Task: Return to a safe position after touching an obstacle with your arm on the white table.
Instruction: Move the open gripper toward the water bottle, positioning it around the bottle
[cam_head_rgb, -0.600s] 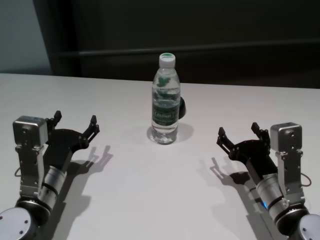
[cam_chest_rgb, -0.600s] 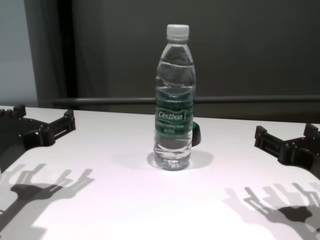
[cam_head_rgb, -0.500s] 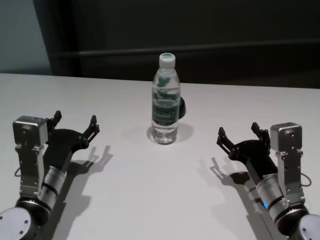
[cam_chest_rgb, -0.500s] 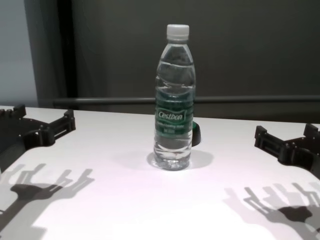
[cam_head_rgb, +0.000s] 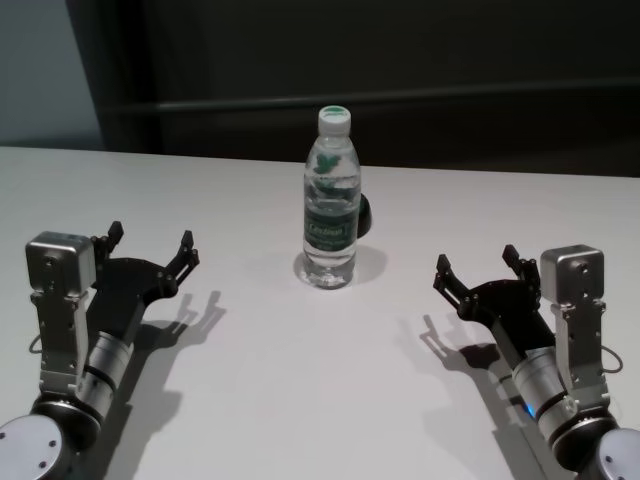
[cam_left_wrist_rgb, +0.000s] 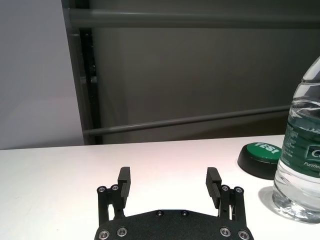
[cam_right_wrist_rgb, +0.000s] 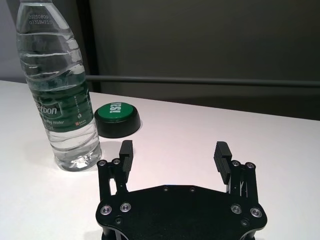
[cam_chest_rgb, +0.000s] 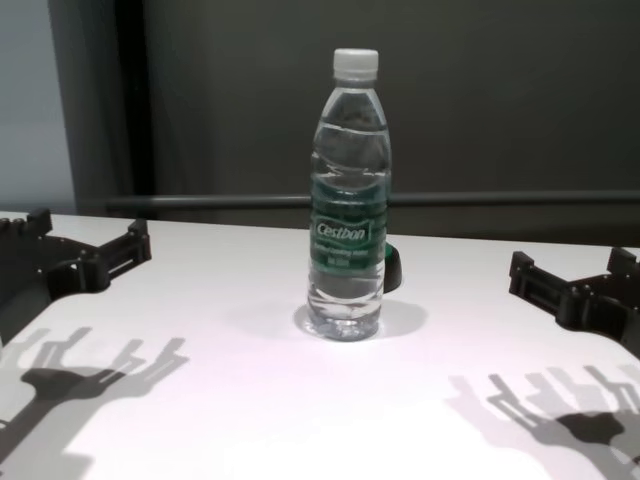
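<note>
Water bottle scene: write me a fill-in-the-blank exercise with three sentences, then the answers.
1. The water bottle stands ____ on the white table.
2. The bottle's cap is ____ in colour.
3. The left claw and right claw are both ____, holding nothing.

Answers: upright; white; open

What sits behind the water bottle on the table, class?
A round green-topped button on a black base sits behind the bottle. From the head view the bottle covers most of it.
</note>
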